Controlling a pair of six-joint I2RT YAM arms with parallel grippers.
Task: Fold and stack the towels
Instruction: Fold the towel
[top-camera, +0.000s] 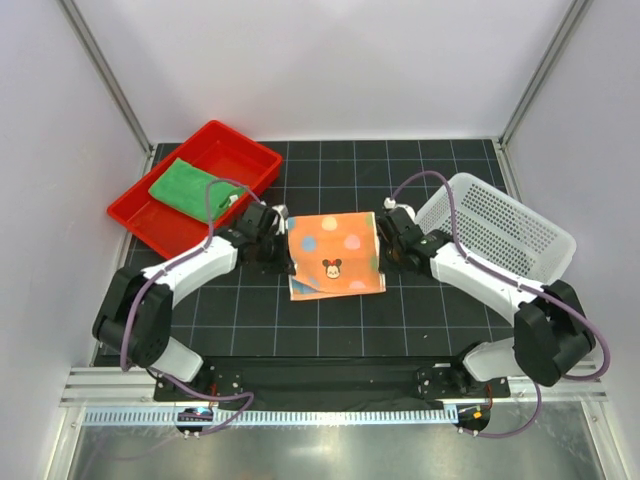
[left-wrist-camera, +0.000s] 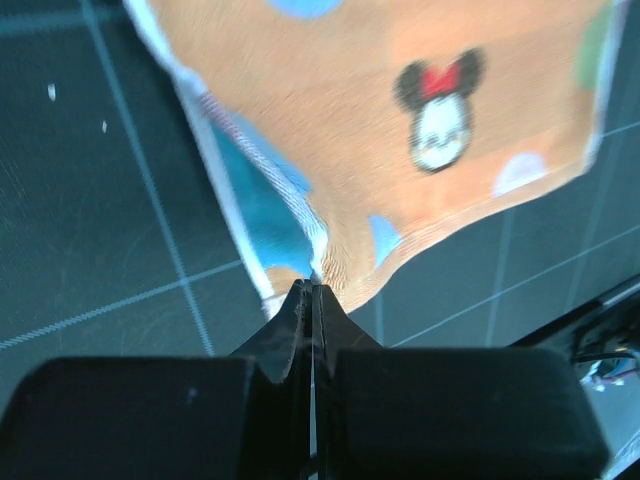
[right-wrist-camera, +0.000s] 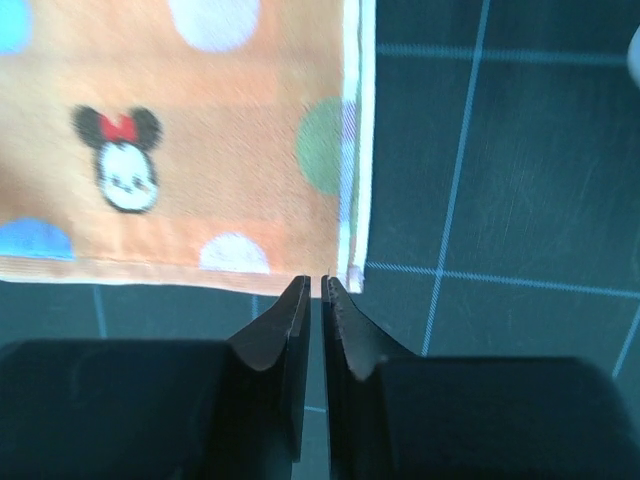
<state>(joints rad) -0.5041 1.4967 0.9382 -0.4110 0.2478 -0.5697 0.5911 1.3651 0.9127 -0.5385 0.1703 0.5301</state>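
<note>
The orange towel with pastel polka dots (top-camera: 335, 252) lies in the middle of the black grid mat, with a mouse-face print near its front. My left gripper (top-camera: 281, 236) is shut on its near left corner, and the cloth looks lifted and creased there in the left wrist view (left-wrist-camera: 400, 130). My right gripper (top-camera: 383, 238) is slightly open at the near right corner; its tips (right-wrist-camera: 323, 282) show a thin gap at the towel's edge (right-wrist-camera: 200, 150). The plain green towel (top-camera: 187, 187) lies folded in the red tray.
The red plastic tray (top-camera: 225, 133) stands at the back left, close behind my left arm. The white perforated basket (top-camera: 505, 228) stands at the back right, beside my right arm. White walls and frame posts enclose the mat.
</note>
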